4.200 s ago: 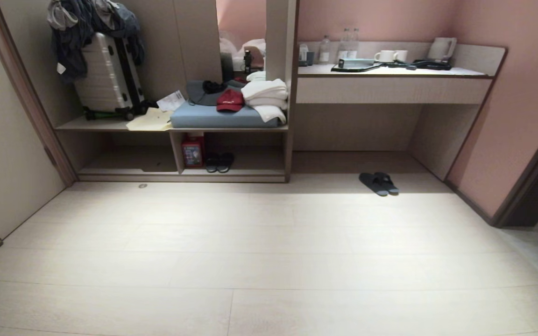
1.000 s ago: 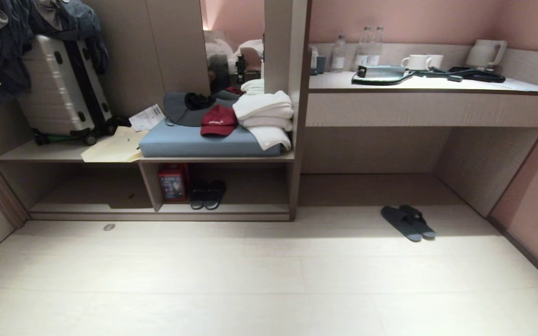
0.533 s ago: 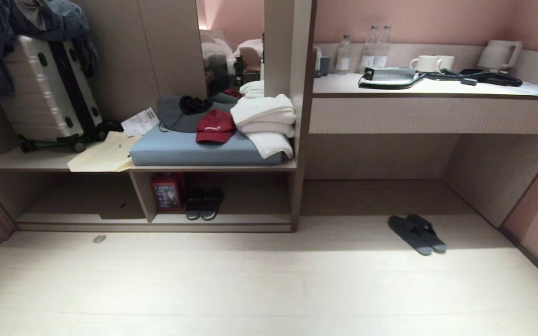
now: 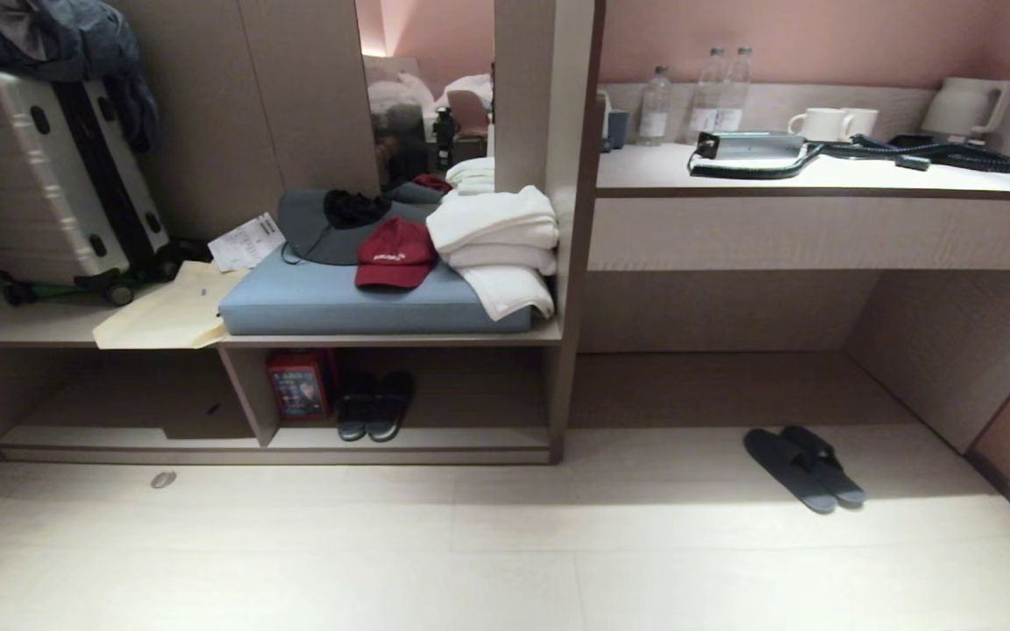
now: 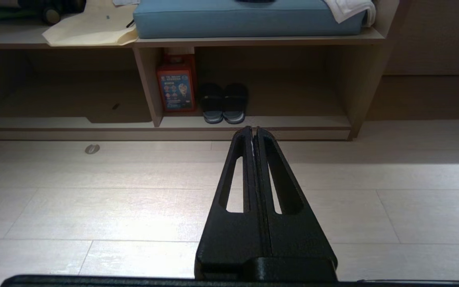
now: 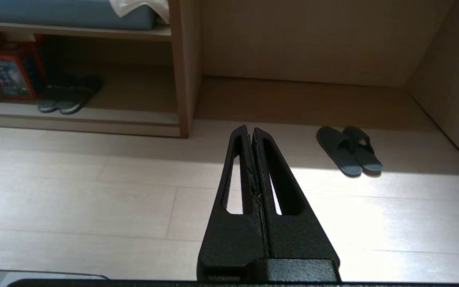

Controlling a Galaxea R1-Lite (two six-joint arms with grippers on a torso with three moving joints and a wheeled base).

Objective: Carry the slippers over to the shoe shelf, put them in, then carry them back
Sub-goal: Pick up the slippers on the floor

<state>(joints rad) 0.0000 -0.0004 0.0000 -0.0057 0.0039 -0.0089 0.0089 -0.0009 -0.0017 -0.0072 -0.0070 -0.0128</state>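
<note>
Here, the shoe shelf (image 4: pixel 400 443) fills the 9 o'clock half of your head view: a low cubby unit under a bench board, split by a thin upright divider. Its larger bay stands vacant apart from a small dark speck; the other holds a red canister (image 4: pixel 299 384) against the divider and a black pair (image 4: pixel 373 405) just beside it, toes inward, so free floor remains toward the end panel. That gap is, in all likelihood, where your load belongs. The desk counter (image 4: pixel 821 232) spans the 3 o'clock half, and its open recess leaves bare floor beneath.

The slippers (image 4: pixel 803 467) lie at 4 o'clock on the floor, at the mouth of that recess, side by side and touching, angled, at the edge of the counter's shadow. They are well apart from the shelf, so nothing has yet been carried.

Neither arm enters the head view. In the wrist views your left gripper (image 5: pixel 252 129) and right gripper (image 6: pixel 249 128) each show fingers pressed together, empty, held above the floor and far from any shoe.

The suitcase (image 4: pixel 49 180) is cut off at 10 o'clock, the canister label is unreadable, and the cubby's back wall is lost in shade.
</note>
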